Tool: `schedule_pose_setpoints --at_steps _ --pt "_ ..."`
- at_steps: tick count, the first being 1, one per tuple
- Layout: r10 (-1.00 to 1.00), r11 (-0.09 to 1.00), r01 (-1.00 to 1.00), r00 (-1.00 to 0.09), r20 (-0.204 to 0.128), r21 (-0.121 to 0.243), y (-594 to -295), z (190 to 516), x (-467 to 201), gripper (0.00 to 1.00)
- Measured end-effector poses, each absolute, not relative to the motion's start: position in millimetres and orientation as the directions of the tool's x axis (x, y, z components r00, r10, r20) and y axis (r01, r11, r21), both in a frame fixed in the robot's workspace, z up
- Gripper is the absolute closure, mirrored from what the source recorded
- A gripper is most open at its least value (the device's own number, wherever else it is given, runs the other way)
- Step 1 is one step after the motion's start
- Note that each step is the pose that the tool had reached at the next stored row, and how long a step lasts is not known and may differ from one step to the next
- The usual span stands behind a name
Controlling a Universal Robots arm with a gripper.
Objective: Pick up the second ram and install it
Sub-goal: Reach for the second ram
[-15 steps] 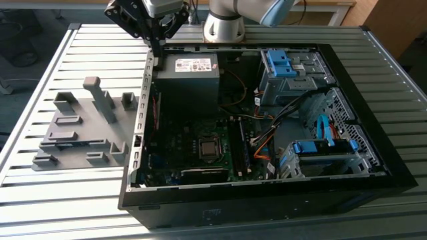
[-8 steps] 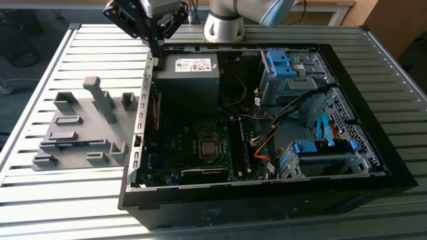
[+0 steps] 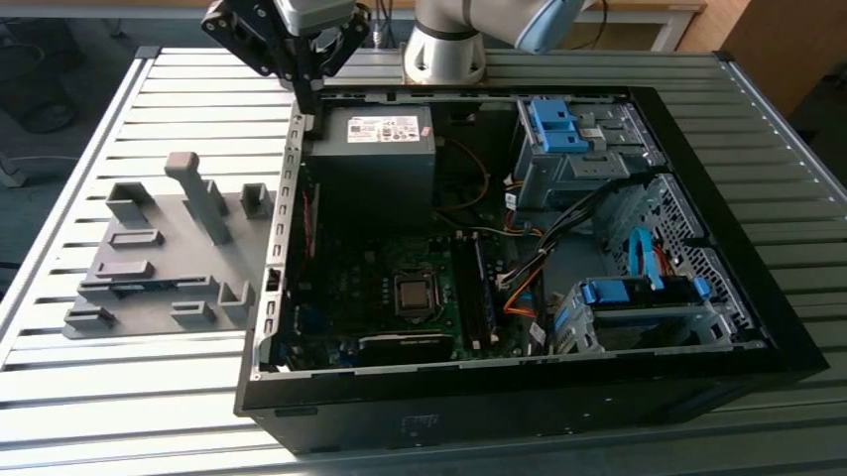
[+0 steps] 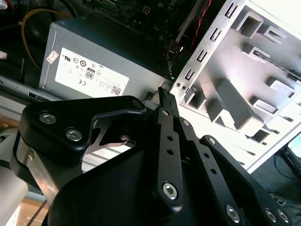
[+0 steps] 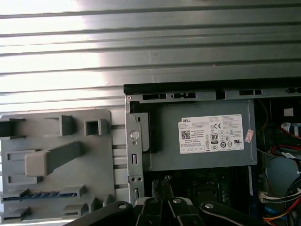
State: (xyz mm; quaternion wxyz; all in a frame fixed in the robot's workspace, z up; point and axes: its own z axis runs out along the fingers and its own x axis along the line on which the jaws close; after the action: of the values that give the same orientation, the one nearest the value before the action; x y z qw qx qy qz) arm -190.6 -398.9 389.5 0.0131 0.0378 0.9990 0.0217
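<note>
The slatted metal bench (image 3: 106,109) carries an open computer case (image 3: 530,397), with a grey tray (image 3: 146,319) just beside it on the exterior view's left; the gripper (image 3: 308,107) hangs over the case's back corner, near the boxy power supply (image 3: 377,159); its jaws are pressed together, tips meeting, nothing between them; the second ram stick (image 5: 42,194) stands on edge in a tray slot, well apart from the jaws.

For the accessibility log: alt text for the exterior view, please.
The arm's shut pincer hangs over a corner of an open computer case, by its power supply. A grey fixture tray lies on the slatted table at the exterior view's left.
</note>
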Motion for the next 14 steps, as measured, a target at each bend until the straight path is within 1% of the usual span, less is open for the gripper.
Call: schedule_pose_setpoints --at_steps 14 --pt "0.076 0.996 0.075 -0.997 -0.024 0.044 -399.0 389.1 -195.6 0.89"
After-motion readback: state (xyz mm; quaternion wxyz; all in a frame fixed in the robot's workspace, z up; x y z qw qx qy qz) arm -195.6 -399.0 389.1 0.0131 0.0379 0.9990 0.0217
